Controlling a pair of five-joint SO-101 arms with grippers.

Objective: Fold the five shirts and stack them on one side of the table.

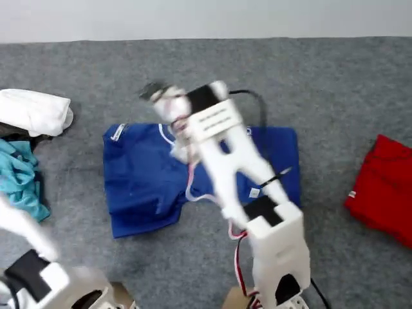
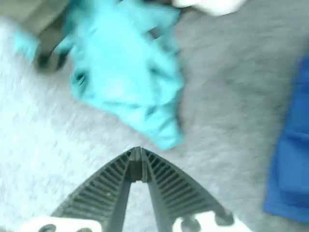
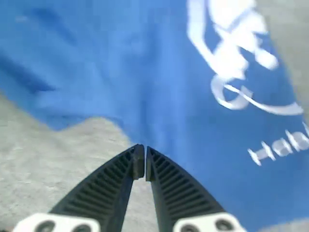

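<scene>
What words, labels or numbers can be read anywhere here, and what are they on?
Nothing reads clearly enough to quote.
White lettering on the blue shirt: blurred and cut off at the picture's edge, no whole word.
Small white tag on the blue shirt, high view: too small.
Small white label on the red shirt: too small.
Teal shirt, white shirt: no print seen.
</scene>
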